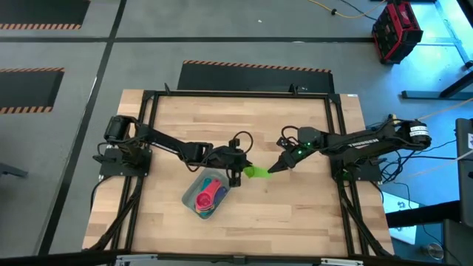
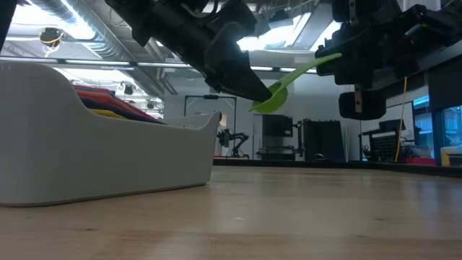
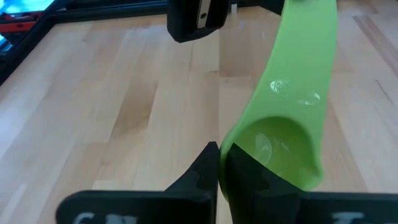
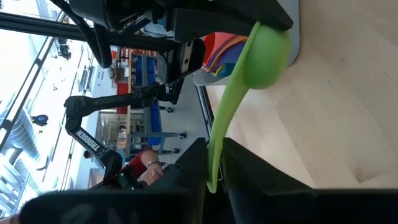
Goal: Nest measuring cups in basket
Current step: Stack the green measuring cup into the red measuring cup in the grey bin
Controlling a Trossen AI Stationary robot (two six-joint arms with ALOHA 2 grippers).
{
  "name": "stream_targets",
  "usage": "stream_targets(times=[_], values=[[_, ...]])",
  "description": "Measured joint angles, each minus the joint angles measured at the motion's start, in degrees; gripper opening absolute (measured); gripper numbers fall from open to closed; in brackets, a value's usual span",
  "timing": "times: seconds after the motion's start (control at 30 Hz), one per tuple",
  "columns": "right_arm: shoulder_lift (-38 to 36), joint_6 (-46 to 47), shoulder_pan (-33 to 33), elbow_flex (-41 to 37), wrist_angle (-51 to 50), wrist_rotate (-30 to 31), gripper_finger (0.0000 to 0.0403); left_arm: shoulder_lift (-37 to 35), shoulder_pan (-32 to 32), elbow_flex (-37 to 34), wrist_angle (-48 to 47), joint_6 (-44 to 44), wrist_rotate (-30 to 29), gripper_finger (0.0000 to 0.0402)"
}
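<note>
Nearest to us in the low view stands the basket point(image 2: 108, 155), its pale wall resting on the wooden surface point(image 2: 303, 209) at the left, with the red and yellow edges of nested measuring cups point(image 2: 108, 101) showing above its rim. From above we see the basket point(image 1: 194, 191) just left of the surface's middle and toward the near edge, holding pink, blue and orange cups point(image 1: 210, 196) stacked together.

Just right of the basket we find the green cup point(image 1: 258, 172) held in the air above the surface, between the two arms. We see the left tool point(image 1: 235, 176) clamped on the rim of its bowl point(image 3: 273, 149), the dark fingers point(image 3: 205, 174) pressed together on the plastic. The right tool point(image 1: 279, 167) is letting go of the far end of the handle point(image 4: 221, 137), its fingers point(image 4: 193, 165) opening around the thin green strip. In the low view the cup point(image 2: 278, 97) hangs tilted, bowl lower at the left and handle rising to the right, well clear of the surface.

Both arms reach inward from their mounts at the left and right sides of the surface.
</note>
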Motion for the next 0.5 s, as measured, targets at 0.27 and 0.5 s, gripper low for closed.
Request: stream_targets(times=[0.27,0.5], values=[[0.0,0.1,0.0,0.0,-0.4,-0.2,0.0068,0.0,-0.4,0.0,0.0,0.3,-0.2,0.0006],[0.0,0.1,0.0,0.0,-0.5,-0.4,0.0068,0.0,-0.4,0.0,0.0,0.3,-0.2,0.0006]])
